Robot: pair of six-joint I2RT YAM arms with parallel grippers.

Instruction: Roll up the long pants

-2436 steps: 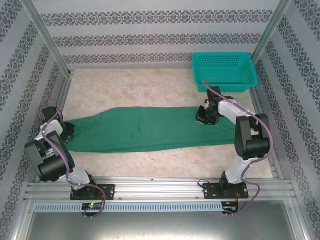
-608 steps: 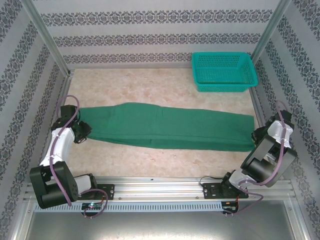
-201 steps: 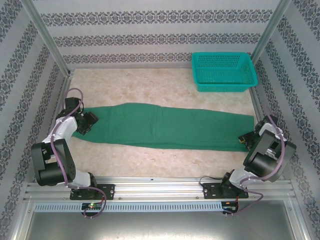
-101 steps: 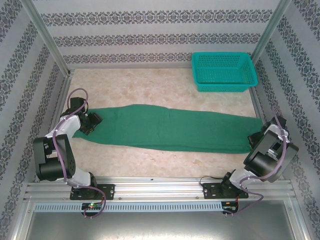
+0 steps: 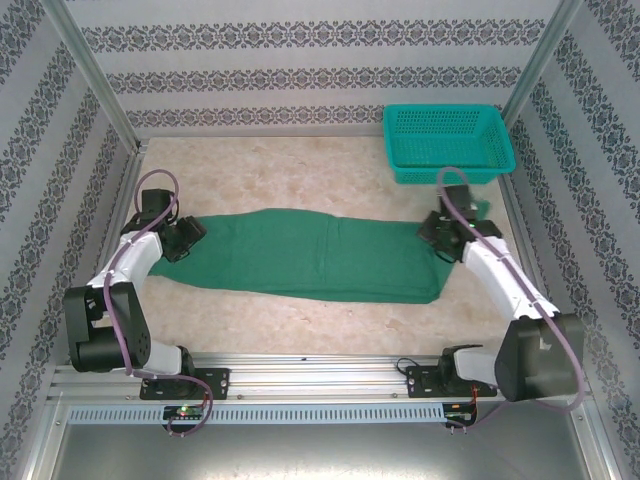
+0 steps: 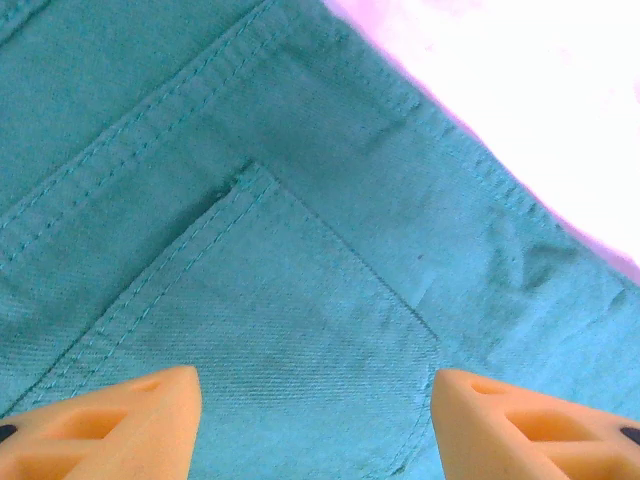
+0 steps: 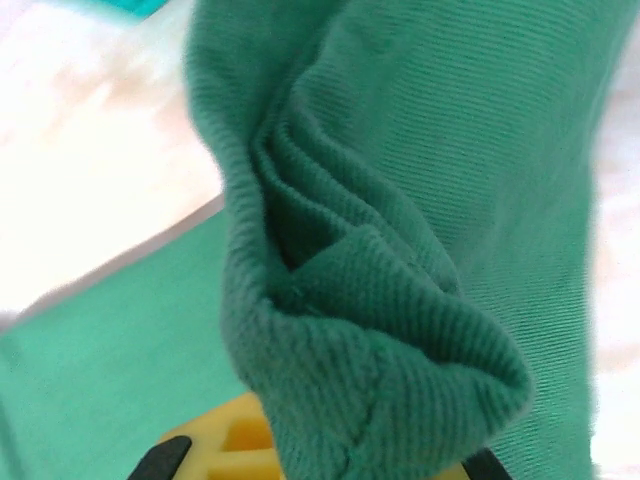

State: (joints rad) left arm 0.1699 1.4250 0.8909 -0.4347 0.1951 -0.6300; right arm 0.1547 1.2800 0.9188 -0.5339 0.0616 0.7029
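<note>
Pants [image 5: 300, 260] lie flat (dark green); right pincer [image 5: 444, 231] pinches their bunched end, left pincer [image 6: 315, 425] spread.

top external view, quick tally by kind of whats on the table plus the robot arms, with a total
long pants: 1
teal mesh basket: 1
robot arms: 2 (left arm, right arm)
total: 4
</note>
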